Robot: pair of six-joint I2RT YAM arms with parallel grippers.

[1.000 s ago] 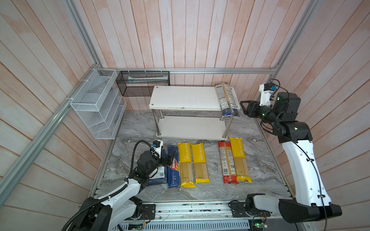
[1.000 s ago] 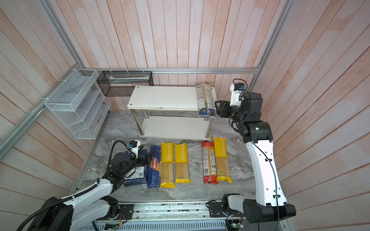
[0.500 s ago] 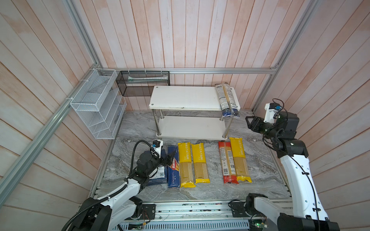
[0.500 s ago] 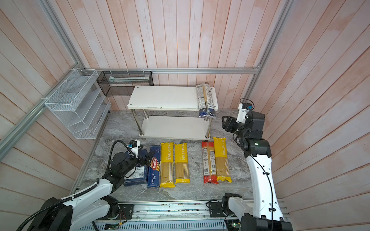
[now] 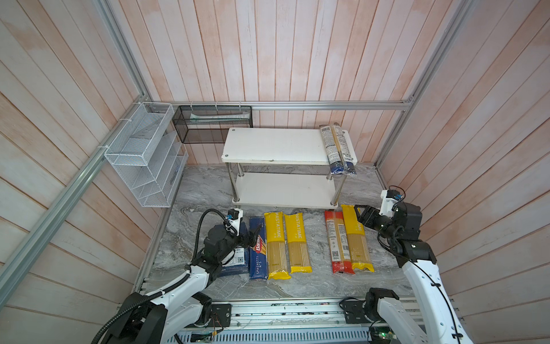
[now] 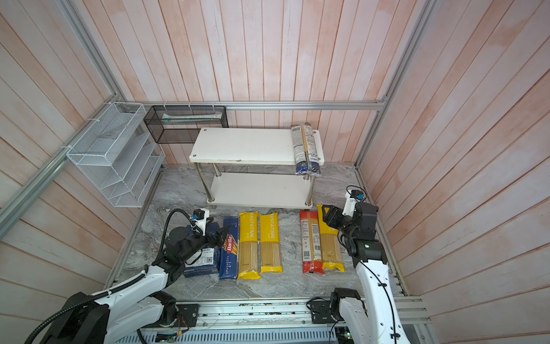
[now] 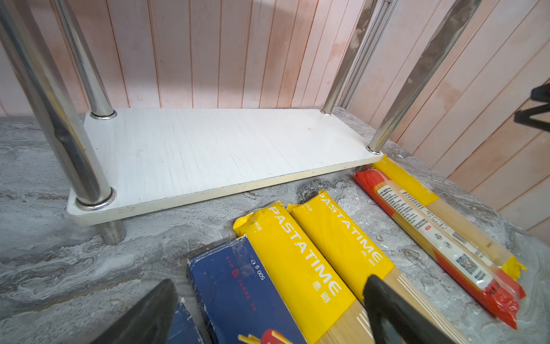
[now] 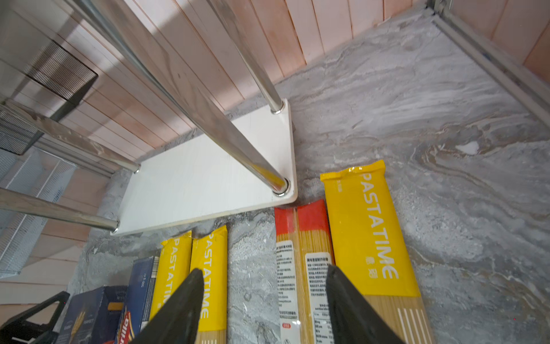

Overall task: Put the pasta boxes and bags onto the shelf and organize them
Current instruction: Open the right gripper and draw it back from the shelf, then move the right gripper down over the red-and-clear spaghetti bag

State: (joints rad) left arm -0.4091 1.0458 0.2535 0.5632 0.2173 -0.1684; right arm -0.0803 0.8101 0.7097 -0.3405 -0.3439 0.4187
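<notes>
On the grey marbled desk (image 5: 315, 286), the left pincer (image 7: 269, 280) is seen spread open and empty over two dark blue Barilla cardboard boxes (image 5: 257, 253). The right pincer (image 8: 263, 271) is held parted, gripping nothing, over a red-ended clear spaghetti bag (image 5: 337, 241) and the yellow PASTATIME bag (image 5: 355, 238) touching it, with two more yellow bags (image 5: 276, 241) laid between. Beyond, a dark-blue-ended clear bag (image 5: 337, 149) is laid across the right end of the top board of the white two-tier chrome-legged shelf (image 5: 273, 146), overhanging its front edge.

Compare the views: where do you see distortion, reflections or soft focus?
In both top views the wall planks fan outward from lens distortion, and light is even, without hard shadows. In the left wrist view the near chrome leg mirrors its surroundings and the left gripper is soft. In the right wrist view the right gripper is blurred too.
</notes>
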